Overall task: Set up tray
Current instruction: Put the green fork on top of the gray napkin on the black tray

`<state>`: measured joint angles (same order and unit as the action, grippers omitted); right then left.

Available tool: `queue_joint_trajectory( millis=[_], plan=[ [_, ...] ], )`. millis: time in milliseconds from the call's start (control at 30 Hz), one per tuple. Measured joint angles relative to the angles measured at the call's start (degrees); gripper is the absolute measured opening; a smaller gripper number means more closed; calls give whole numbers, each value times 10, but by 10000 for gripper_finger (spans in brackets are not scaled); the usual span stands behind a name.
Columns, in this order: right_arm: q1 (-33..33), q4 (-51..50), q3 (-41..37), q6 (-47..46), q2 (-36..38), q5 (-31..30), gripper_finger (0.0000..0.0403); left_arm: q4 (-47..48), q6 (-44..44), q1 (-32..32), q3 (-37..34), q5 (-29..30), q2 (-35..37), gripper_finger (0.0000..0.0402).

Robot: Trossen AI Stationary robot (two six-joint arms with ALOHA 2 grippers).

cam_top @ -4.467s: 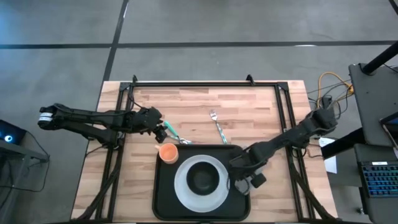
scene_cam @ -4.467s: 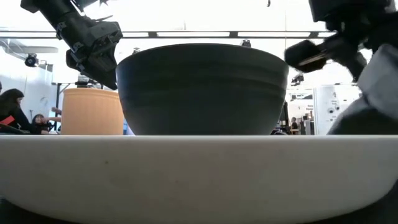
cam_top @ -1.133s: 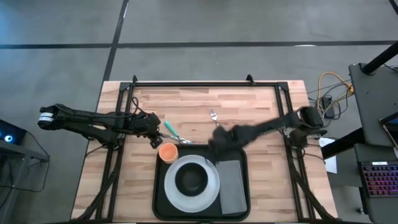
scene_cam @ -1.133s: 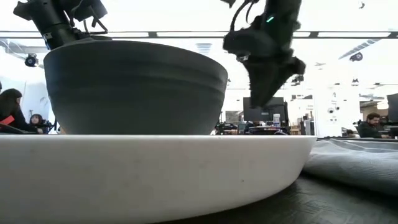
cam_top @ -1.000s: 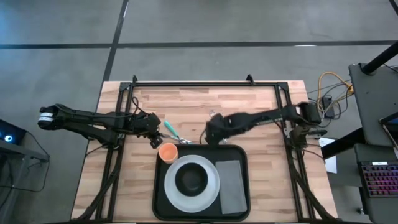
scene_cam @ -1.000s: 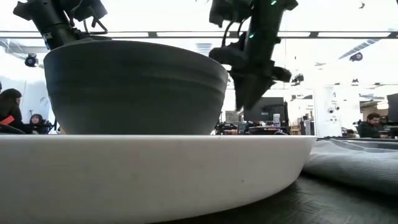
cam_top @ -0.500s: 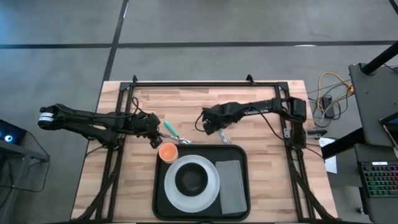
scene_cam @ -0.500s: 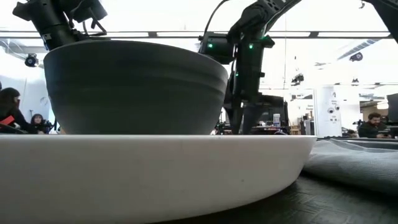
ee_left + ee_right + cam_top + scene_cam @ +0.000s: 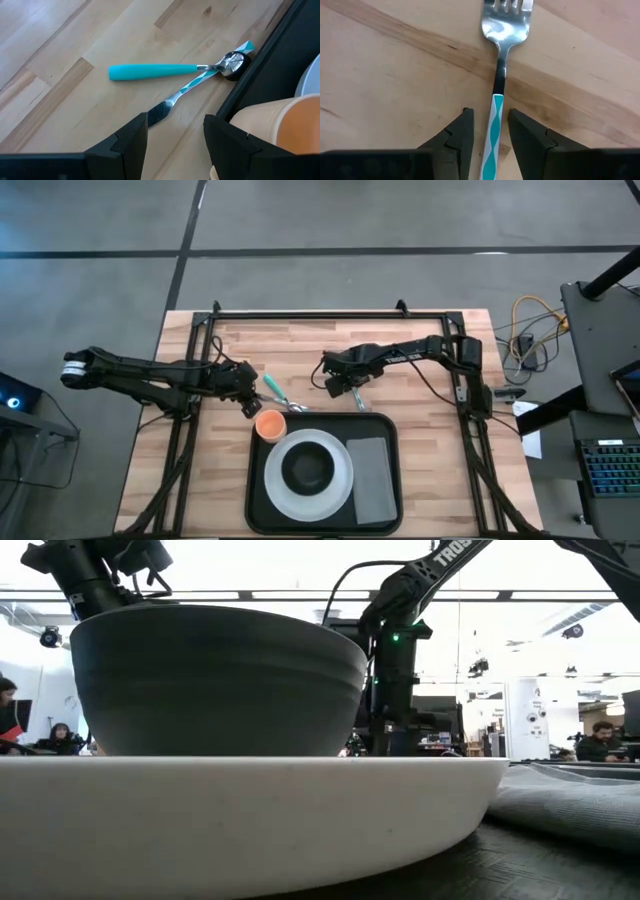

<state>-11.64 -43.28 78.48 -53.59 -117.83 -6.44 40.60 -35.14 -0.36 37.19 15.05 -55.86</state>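
Observation:
The black tray (image 9: 258, 480) lies at the table's near middle. It carries a white plate (image 9: 338, 480) with a dark bowl (image 9: 308, 468), a grey napkin (image 9: 372, 478) and an orange cup (image 9: 270, 423). A fork (image 9: 501, 30) with a teal-and-white handle lies on the wood beyond the tray's far rim. My right gripper (image 9: 490, 114) is open and low over it, with one finger on each side of the handle, not touching. My left gripper (image 9: 176, 120) is open above a teal-handled spoon (image 9: 155, 71) and a knife (image 9: 172, 100), which cross each other beside the tray's far left corner.
Bare wood lies along the far part of the table (image 9: 300, 345) and on both sides of the tray. A black frame (image 9: 330, 315) runs round the table's far edge and sides. In the low view, the bowl (image 9: 220, 680) and plate (image 9: 250, 810) fill the foreground. People sit in the room beyond.
My right gripper has swung from above the right part of the tray toward the table's far edge. It has then come down over the fork until its fingers straddle the handle. The left arm has moved slightly; the tray has kept still, but the plate with its bowl has shifted a little to the left on it.

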Motion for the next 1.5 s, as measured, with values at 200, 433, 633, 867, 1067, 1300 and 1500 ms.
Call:
queue_joint_trajectory(
  millis=[200, 433, 633, 867, 1067, 1300, 1500],
  plan=[
    [-5, 3, 0, 25, -3, -13, 81, -1, -8, 0, 0, 0, 0, 173],
    [-23, 1, -1, 59, 3, -3, 19, -1, -8, 0, 0, 1, 0, 173],
    [-11, -43, -6, 2, 74, -18, 16, -2, -8, 0, -1, 2, 0, 173],
    [72, -128, -18, -166, 199, 41, 15, -1, -8, 0, -1, 2, 0, 173],
    [192, -113, -45, -350, 242, 79, 14, -1, -8, 0, -1, 2, 0, 173],
    [317, -51, -62, -493, 206, 79, 26, -1, -8, 0, -1, 2, 0, 173],
    [378, 50, -71, -567, 152, 75, 25, -1, -8, 0, -1, 1, 0, 173]
  ],
)
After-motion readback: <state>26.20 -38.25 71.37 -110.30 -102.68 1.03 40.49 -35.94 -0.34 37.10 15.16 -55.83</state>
